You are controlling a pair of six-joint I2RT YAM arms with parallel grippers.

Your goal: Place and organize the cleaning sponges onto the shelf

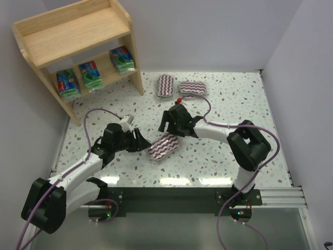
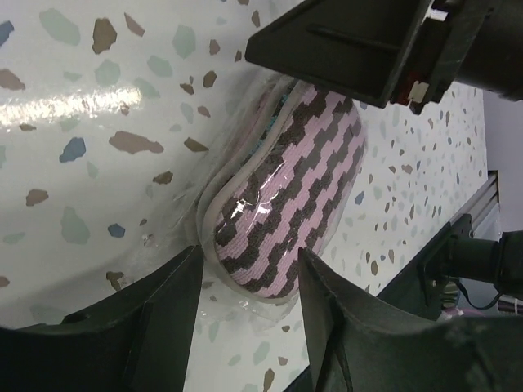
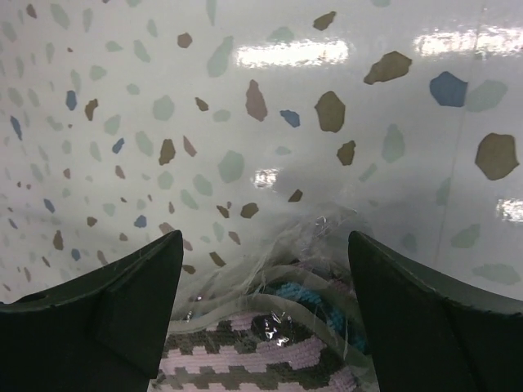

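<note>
Sponges [image 1: 122, 59] were half shelved. Your left pincer [image 2: 249, 265] straddled one end of a zigzag pack [image 1: 164, 147] lying toward the tabletop's [image 1: 244, 99] near edge, jaws part open, not yet closed on it. Your right pincer [image 3: 263, 245] hung over the other end, jaws wide apart, seemingly gripping it. Two more zigzag packs [image 1: 165, 86] lay by the far edge, off the shelf [image 1: 73, 28] at the far-left corner. Three green packs [image 1: 92, 74] already sat on a lower tier. Only the top view showed you shelf and leftovers; the wrist views showed how the jaws met the pack.
</note>
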